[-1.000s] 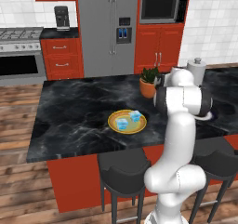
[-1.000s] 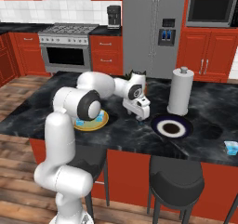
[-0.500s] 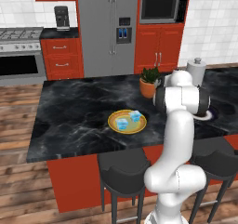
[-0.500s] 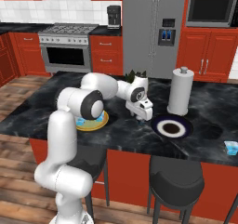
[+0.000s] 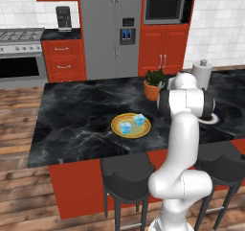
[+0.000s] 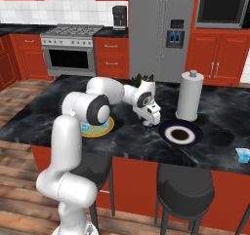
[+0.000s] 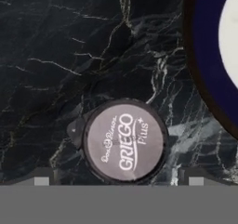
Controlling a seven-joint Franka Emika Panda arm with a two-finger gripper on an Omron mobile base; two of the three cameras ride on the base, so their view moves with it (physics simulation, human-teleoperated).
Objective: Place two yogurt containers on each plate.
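Between claw (image 7: 115, 181) tips: yogurt cup (image 7: 124, 141), grey lid, white lettering. Beside it: plate (image 7: 209, 65), navy rim, white centre. Below: counter (image 7: 56, 46), black marble, pale veins.

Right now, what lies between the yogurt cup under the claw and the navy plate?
Nothing: in the hand view, bare black marble separates the yogurt cup from the navy plate. The claw is open above the cup.

Red cabinets (image 5: 63, 60), wooden floor (image 5: 19, 105)

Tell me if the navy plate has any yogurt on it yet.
Empty: the navy plate shows a bare centre. One yogurt container stands upright on the counter beside it, under the open pincer.
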